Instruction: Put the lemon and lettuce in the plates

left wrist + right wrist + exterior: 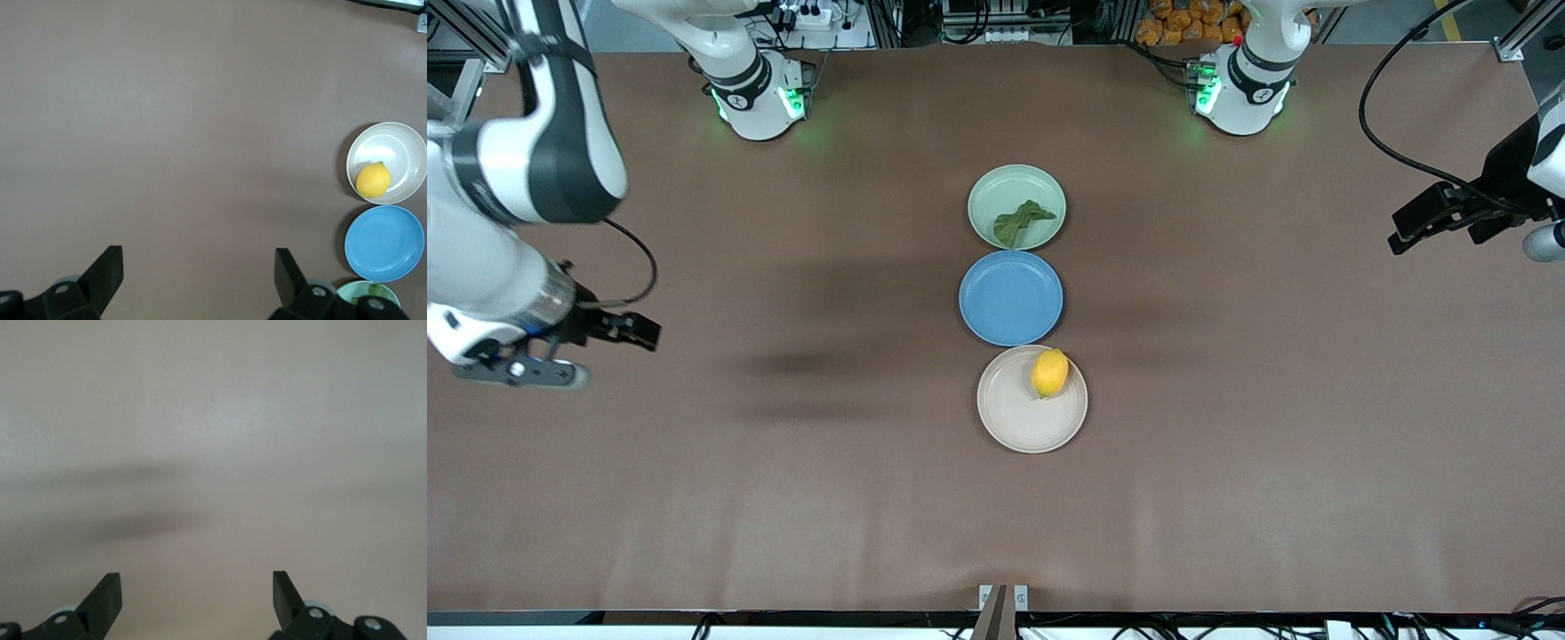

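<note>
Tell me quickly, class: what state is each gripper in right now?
Left gripper: open, holding nothing, over bare table at its arm's end.
Right gripper: open, holding nothing, over bare table at its arm's end.

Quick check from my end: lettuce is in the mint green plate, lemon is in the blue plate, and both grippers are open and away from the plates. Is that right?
Not quite. The lemon lies in the beige-white plate, as the front view shows; the blue plate holds nothing. The rest stands: the lettuce is in the mint green plate, and the left gripper and right gripper are open, away from the plates.
</note>
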{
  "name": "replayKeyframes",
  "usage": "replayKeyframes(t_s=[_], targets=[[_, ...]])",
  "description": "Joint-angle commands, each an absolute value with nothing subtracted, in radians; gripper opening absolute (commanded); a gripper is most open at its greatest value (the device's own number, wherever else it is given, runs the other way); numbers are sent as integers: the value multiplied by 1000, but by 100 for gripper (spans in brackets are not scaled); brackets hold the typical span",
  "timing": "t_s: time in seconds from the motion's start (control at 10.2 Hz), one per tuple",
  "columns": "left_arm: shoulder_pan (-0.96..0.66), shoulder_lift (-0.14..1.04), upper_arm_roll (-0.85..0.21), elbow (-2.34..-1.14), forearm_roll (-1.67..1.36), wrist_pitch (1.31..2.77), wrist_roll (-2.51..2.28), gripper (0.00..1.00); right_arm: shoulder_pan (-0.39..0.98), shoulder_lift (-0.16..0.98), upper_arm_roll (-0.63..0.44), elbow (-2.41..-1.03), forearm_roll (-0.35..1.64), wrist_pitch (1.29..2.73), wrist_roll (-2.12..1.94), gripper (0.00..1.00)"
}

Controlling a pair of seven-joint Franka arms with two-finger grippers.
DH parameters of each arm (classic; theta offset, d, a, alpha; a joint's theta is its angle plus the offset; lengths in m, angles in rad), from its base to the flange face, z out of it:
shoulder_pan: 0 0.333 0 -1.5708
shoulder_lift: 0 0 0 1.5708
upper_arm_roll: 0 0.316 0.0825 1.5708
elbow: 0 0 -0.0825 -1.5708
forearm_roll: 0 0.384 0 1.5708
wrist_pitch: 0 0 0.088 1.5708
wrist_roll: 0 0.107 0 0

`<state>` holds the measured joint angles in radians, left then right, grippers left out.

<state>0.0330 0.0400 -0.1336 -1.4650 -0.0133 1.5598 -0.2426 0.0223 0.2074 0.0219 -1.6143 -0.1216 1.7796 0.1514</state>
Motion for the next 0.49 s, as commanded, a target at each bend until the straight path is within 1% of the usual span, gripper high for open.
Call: replayKeyframes(t_s=[0.0, 0.39], targets=[[44, 26, -137, -1465, -21, 1525, -229, 100, 37, 193, -2, -1485, -104, 1604, 129, 100], [44, 23, -137, -1463, 18, 1505, -227, 100, 22, 74, 3, -1445, -101, 1471, 129, 100]])
